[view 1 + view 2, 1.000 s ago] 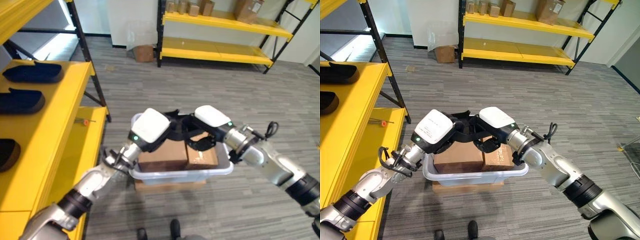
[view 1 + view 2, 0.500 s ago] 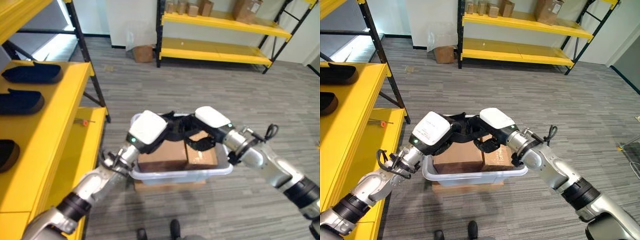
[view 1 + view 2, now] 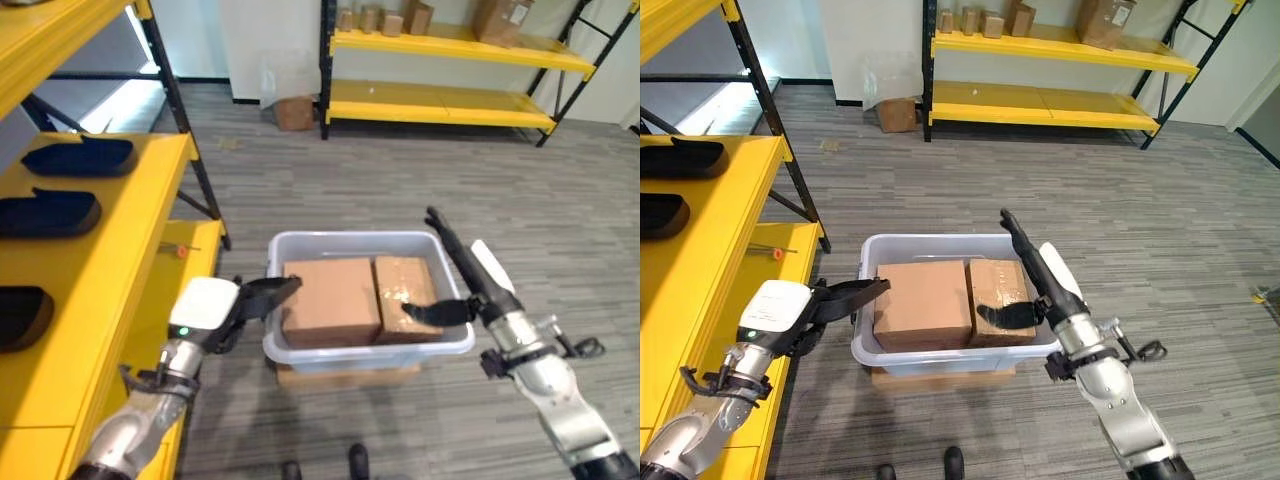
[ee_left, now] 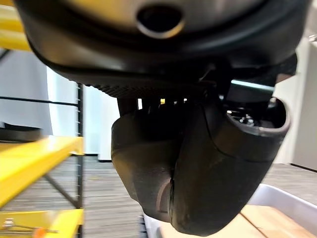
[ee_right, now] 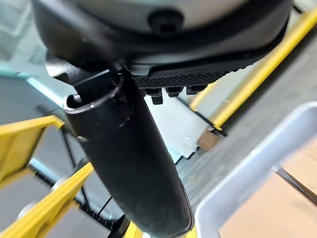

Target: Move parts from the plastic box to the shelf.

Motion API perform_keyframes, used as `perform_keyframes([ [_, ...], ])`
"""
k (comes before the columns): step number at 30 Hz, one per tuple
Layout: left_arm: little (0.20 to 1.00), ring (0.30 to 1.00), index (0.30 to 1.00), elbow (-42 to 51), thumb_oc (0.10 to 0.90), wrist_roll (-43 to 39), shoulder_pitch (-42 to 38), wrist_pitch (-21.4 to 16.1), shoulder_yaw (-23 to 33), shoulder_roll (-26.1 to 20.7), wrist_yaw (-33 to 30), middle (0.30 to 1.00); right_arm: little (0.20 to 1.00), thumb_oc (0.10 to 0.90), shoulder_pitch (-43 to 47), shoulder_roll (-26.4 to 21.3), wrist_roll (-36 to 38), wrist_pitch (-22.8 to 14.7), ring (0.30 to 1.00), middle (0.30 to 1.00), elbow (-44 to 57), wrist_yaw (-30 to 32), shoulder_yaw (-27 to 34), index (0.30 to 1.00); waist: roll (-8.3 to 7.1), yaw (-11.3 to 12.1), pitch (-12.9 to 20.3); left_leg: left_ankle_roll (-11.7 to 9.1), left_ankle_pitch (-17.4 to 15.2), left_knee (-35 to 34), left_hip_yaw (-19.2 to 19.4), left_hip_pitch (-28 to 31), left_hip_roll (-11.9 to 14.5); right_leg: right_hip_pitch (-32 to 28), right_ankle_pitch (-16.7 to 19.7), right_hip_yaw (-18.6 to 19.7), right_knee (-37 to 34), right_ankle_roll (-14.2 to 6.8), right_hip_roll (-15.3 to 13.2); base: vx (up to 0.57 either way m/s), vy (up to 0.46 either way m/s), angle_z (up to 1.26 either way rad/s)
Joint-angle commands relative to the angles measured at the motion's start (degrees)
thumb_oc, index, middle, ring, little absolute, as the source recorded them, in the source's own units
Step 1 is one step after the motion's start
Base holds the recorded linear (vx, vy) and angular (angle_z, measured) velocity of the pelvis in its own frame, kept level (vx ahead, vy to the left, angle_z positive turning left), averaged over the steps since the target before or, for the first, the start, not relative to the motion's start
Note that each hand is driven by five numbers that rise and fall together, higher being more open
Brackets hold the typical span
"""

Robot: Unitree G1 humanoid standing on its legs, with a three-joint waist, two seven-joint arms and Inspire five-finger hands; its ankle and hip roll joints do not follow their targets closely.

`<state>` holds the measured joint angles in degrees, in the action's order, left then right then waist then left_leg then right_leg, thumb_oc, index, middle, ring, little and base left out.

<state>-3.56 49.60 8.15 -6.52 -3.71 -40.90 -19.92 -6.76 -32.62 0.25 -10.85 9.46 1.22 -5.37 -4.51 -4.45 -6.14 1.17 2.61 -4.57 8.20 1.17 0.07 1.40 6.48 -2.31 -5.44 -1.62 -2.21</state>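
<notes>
Nearest the camera, the box (image 3: 370, 348) sits on the floor on a flat piece of cardboard (image 3: 345, 376), and the two cartons (image 3: 332, 298) inside it lie side by side, filling it nearly wall to wall. Nothing dark or part-like shows in the box apart from these. Neither robot hand carries anything.

The left robot hand (image 3: 262, 297) is level with the box's left rim, fingers stretched straight toward the larger carton, tips at or just over the wall; it is closed, gripping nothing. The right robot hand (image 3: 1025, 268) stands edge-on above the box's right side, fingers straight and pointing up and away, thumb (image 3: 1005, 314) jutting sideways over the smaller carton (image 3: 997, 293). It is released. Whether the thumb touches the carton I cannot tell.

Further to the left, the shelf (image 3: 120, 250) already carries three dark parts (image 3: 48, 212) on its upper yellow level, spaced one behind another, and a small red-tipped item (image 3: 181, 250) lies on the lower level.

My reading: some parts are placed, and the hands are between carries, so the next pick from the box has not begun. What is left to move, if anything besides the cartons, I cannot make out.

At the far wall stands another yellow rack (image 3: 440, 60) with small boxes on it.
</notes>
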Motion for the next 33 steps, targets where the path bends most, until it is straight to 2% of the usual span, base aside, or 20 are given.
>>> perform_keyframes([
  [1,0.3,0.3,0.3,4.24,0.4,-4.57,-6.53,-1.25,3.66,0.12,-9.65,0.3,1.0,0.9,2.67,-1.15,4.15,-5.92,1.0,1.0,4.07,1.96,5.73,1.0,2.31,-0.53,6.63,-3.46,-3.43,-0.43,-4.3,3.3,5.11,-2.2,-5.63,-1.55,2.82,-4.58,-2.72,-0.04,-0.09,0.03],
  [4,0.3,0.3,0.3,6.97,0.4,-3.94,-3.3,-1.37,6.47,0.58,-10.47,0.3,1.0,0.9,0.4,-0.25,4.41,-6.12,1.0,1.0,5.08,1.82,6.99,1.0,2.86,-0.54,6.26,-3.71,-3.13,-0.43,-4.26,3.12,5.58,-1.8,-6.27,-1.66,3.61,-4.29,-2.26,-0.03,-0.076,-0.01],
  [8,0.3,0.3,0.3,11.11,0.4,-5.09,-0.05,-2.29,8.65,2.29,-11.46,0.3,1.0,0.9,1.05,0.1,5.91,-6.74,1.0,1.0,5.56,1.63,5.36,1.0,3.48,0.13,5.08,-4.3,-2.07,-0.43,-4.78,2.5,6.76,-1.07,-7.66,-2.35,5.21,-3.26,-1.15,-0.05,-0.114,0.01],
  [11,0.3,0.3,0.3,14.59,0.4,-6.38,0.33,-2.57,9.25,3.55,-13.09,0.3,1.0,0.9,5.72,-0.5,4.83,-7.2,1.0,1.0,6.87,2.69,2.17,1.0,3.82,1.89,3.7,-5.06,-0.14,-0.43,-6.33,0.64,7.93,-0.39,-8.46,-4.32,5.7,-2.32,-0.03,-0.12,-0.195,0.17],
  [12,0.3,0.3,0.3,16.95,0.4,-7.04,-0.13,-2.77,9.67,3.73,-14.46,0.3,1.0,0.9,10.14,-0.98,4.21,-7.44,1.0,1.0,7.4,3.91,-0.1,1.0,4.08,3.28,2.37,-5.69,1.26,-0.42,-7.57,-1.0,8.29,0.32,-8.72,-5.8,5.91,-1.78,0.42,-0.15,-0.168,0.27],
  [13,0.3,0.3,0.3,17.19,0.4,-7.07,-0.09,-2.7,10.07,3.85,-14.36,0.3,1.0,0.9,10.86,-1.02,4.14,-7.55,1.0,1.0,6.95,4.09,-0.46,1.0,4.17,2.75,2.21,-5.79,1.45,-0.41,-7.94,-1.31,8.34,0.51,-8.75,-6.13,6.03,-1.68,0.46,-0.24,-0.191,0.25],
  [14,0.3,0.3,0.3,19.23,0.4,-7.62,-1.54,-2.99,9.59,3.44,-15.72,0.3,1.0,0.9,14.76,-1.69,2.73,-7.66,1.0,1.0,7.03,5.68,-2.43,1.0,4.34,4.5,0.7,-6.44,3.05,-0.17,-9.25,-3.5,8.01,1.23,-8.98,-7.7,6.1,-1.24,0.47,-0.19,-0.124,0.44],
  [16,0.3,0.3,0.3,19.51,0.4,-7.76,-3.29,-2.86,9.11,3.28,-16.33,0.3,1.0,0.9,17.74,-1.96,1.98,-7.97,1.0,1.0,6.57,6.86,-3.38,1.0,4.55,4.3,-0.01,-6.84,4.04,0.23,-10.49,-5.5,7.42,1.98,-9.24,-9.77,6.43,-1.07,-0.01,-0.17,-0.098,0.55],
  [18,0.3,0.3,0.3,21.66,0.4,-8.23,-6.62,-3.17,8.27,2.87,-17.43,0.3,1.0,0.9,21.24,-2.25,0.64,-7.81,1.0,1.0,5.63,8.88,-4.61,1.0,4.57,5.37,-1.03,-6.82,4.36,2.51,-11.02,-8.07,6.01,3.26,-9.3,-12.35,7.51,-0.9,-1.21,-0.2,-0.08,0.82],
  [20,0.3,0.3,0.3,23.32,0.4,-8.22,-9.59,-3.53,8.08,2.58,-18.39,0.3,1.0,0.9,23.13,-2.44,-1.43,-7.69,1.0,1.0,5.14,10.41,-5.4,1.0,3.58,4.76,-0.89,-5.1,0.42,9.26,-7.87,-9.19,5.4,5.5,-8.92,-14.5,8.88,-0.82,-2.81,-0.25,-0.118,0.94],
  [21,0.3,0.3,0.3,25.15,0.4,-6.83,-11.86,-3.64,8.04,2.55,-19.89,0.3,1.0,0.9,20.69,-2.0,-2.19,-8.14,1.0,1.0,5.3,10.66,-5.19,1.0,2.87,3.79,0.63,-4.37,-4.63,15.38,-4.36,-5.9,5.88,5.65,-8.76,-15.91,8.44,-0.38,-3.03,-0.16,-0.098,0.96],
  [23,0.3,0.3,0.3,25.61,0.4,-6.18,-12.66,-3.47,8.09,2.66,-20.39,0.3,1.0,0.9,18.81,-2.18,-2.46,-8.34,1.0,1.0,5.75,10.46,-4.65,1.0,3.02,3.4,0.97,-4.49,-5.91,17.53,-3.48,-4.31,6.46,5.37,-8.71,-16.79,8.03,-0.3,-3.01,-0.07,-0.027,0.83],
  [25,0.3,0.3,0.3,26.09,0.4,-5.86,-12.92,-3.61,7.74,2.65,-20.36,0.3,1.0,0.9,16.57,-2.12,-2.23,-8.24,1.0,1.0,6.28,10.01,-3.85,1.0,3.42,3.09,1.38,-4.74,-6.95,16.37,-3.49,-2.28,6.63,4.79,-8.81,-17.68,7.57,-0.35,-2.77,-0.03,0.06,0.58],
  [26,0.3,0.3,0.3,26.24,0.4,-5.17,-12.72,-3.46,7.97,3.04,-20.89,0.3,1.0,0.9,11.82,-1.59,-2.12,-8.4,1.0,1.0,6.25,9.78,-1.71,1.0,4.12,1.42,2.71,-4.94,-8.71,12.32,-1.98,1.67,6.66,4.92,-8.25,-19.46,7.6,-1.16,-3.27,-0.02,0.141,0.36],
  [27,0.3,0.3,0.3,26.7,0.4,-4.44,-12.13,-3.39,8.4,3.32,-21.07,0.3,1.0,0.9,9.7,-1.6,-2.91,-8.24,1.0,1.0,6.81,9.59,-0.42,1.0,4.65,0.56,3.36,-5.03,-9.03,9.08,-0.83,2.51,6.85,4.69,-8.18,-20.13,7.55,-1.4,-3.31,-0.02,0.142,0.45],
  [28,0.3,0.3,0.3,26.7,0.4,-4.44,-12.13,-3.39,8.4,3.32,-21.07,0.3,1.0,0.9,9.7,-1.6,-2.91,-8.24,1.0,1.0,6.81,9.59,-0.42,1.0,4.65,0.56,3.36,-5.03,-9.03,9.08,-0.83,2.51,6.85,4.69,-8.18,-20.13,7.55,-1.4,-3.31,-0.02,0.17,0.76],
  [29,0.3,0.3,0.3,26.71,0.4,-3.0,-10.52,-2.54,8.51,3.41,-21.91,0.3,1.0,0.9,6.21,-1.26,-3.59,-8.28,1.0,1.0,7.22,9.59,1.18,1.0,5.17,0.64,4.1,-4.62,-8.31,4.7,-2.08,3.45,5.67,4.24,-7.64,-19.97,7.48,-1.82,-3.32,-0.05,0.18,0.62],
  [30,0.3,0.3,0.3,26.61,0.4,-2.65,-10.35,-2.06,8.4,3.34,-22.46,0.3,1.0,0.9,5.29,-0.9,-3.44,-8.33,1.0,1.0,6.7,9.81,1.57,1.0,5.16,0.93,3.91,-4.19,-8.17,4.26,-3.61,3.3,4.59,4.29,-7.02,-19.62,7.75,-1.98,-3.49,-0.07,0.222,0.23],
  [33,0.3,0.3,0.3,27.38,0.4,-1.48,-7.69,-0.36,10.38,3.44,-24.07,0.3,1.0,0.9,1.01,1.49,-3.2,-8.04,1.0,1.0,5.9,9.96,2.88,1.0,5.01,1.2,4.64,-2.73,-7.09,0.87,-3.64,3.96,2.47,4.18,-5.71,-19.54,7.88,-2.72,-4.58,-0.1,0.209,-0.28],
])
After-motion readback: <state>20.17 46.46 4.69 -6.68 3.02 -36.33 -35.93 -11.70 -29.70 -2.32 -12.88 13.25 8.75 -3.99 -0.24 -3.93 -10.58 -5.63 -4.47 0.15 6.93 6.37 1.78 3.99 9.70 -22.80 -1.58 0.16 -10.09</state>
